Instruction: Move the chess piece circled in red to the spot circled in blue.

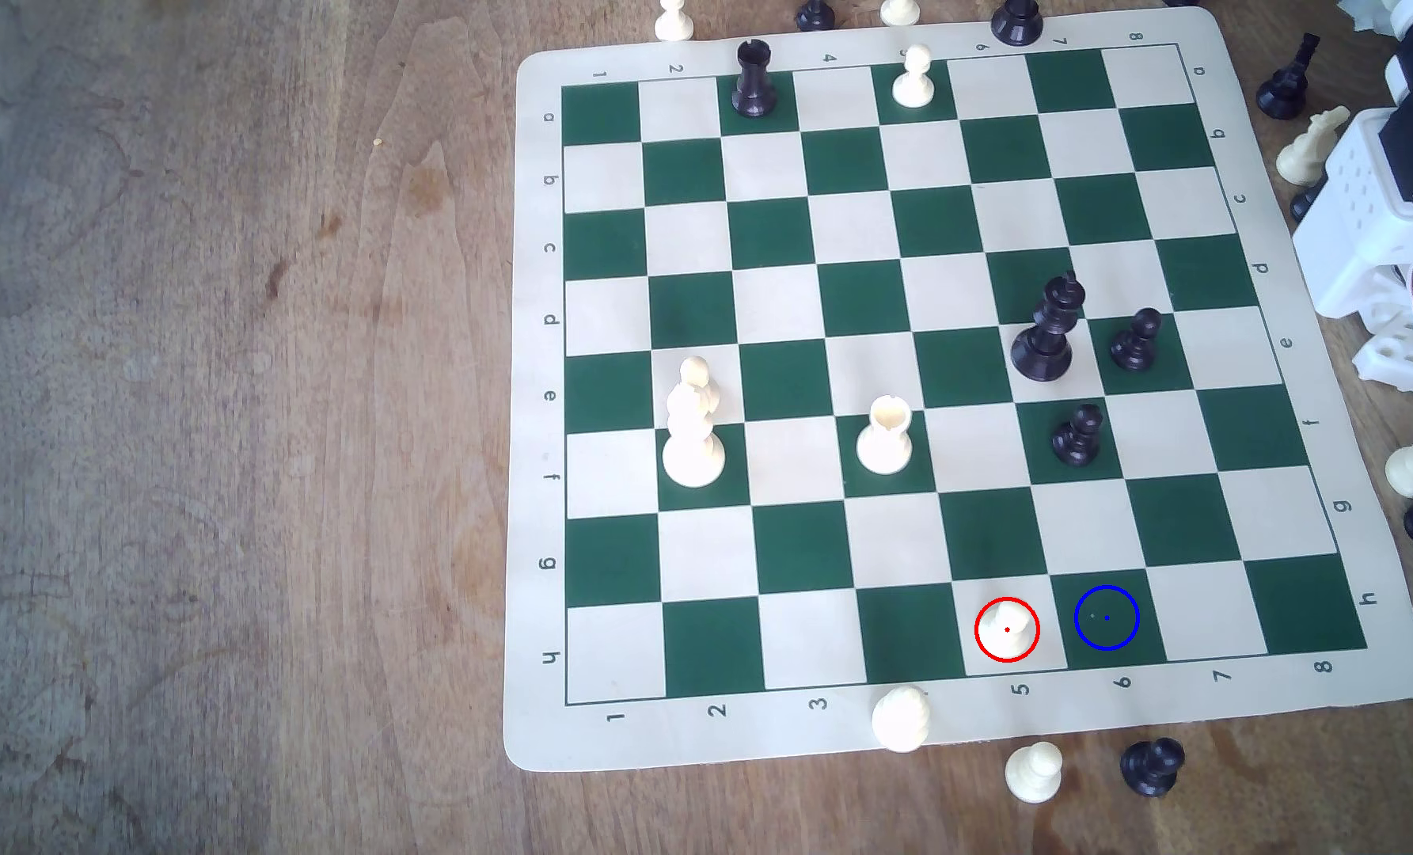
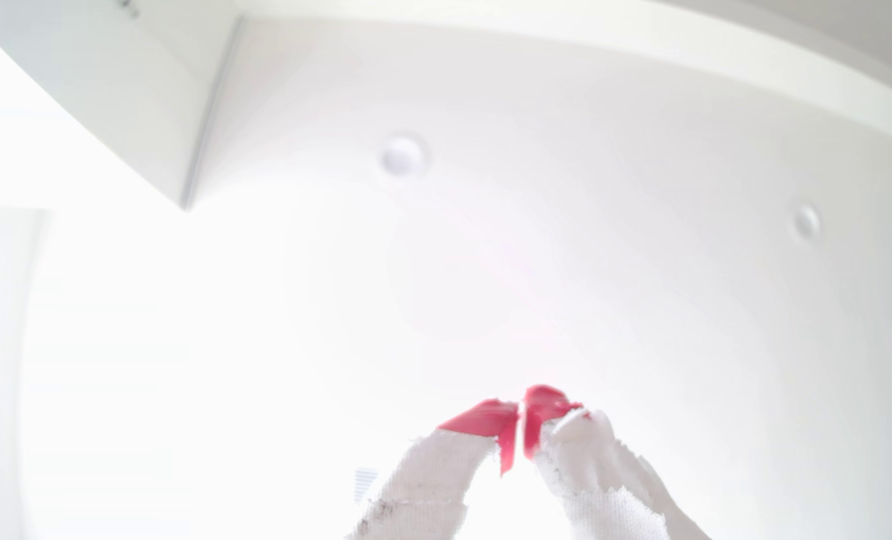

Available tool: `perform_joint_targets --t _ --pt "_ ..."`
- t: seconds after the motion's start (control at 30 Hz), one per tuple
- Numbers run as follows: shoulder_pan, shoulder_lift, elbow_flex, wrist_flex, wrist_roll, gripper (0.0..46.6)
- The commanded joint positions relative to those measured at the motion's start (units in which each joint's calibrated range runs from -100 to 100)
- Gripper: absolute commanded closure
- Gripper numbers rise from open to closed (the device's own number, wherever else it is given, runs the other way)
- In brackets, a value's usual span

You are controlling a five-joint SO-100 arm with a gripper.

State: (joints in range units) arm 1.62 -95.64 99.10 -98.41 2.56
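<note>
Going from the exterior view's left, the cream pawn (image 1: pixel 1006 629) stands upright inside the red ring on a cream square in the board's nearest row. Just to its right, the dark green square with the blue ring (image 1: pixel 1106 617) lies bare. In the wrist view the gripper (image 2: pixel 519 415) points at a white ceiling, red-tipped jaws pressed together on nothing.

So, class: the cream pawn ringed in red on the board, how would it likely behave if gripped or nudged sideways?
The cream pawn looks like small moulded plastic, so probably stiff and light. Its flared base suggests it stands steadily, yet a nudge near the head might tip it. Its round, smooth-looking body could let it slip or roll once down.
</note>
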Motion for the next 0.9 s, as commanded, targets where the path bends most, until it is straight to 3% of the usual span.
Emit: perform_joint_targets --t 0.0,0.73,0.87 --pt "-0.3 -0.2 0.8 -1.3 0.3 46.4" --pt "-0.3 -0.2 0.8 -1.3 0.3 46.4" --pt "-0.4 -0.2 0.8 5.2 -0.3 46.4"
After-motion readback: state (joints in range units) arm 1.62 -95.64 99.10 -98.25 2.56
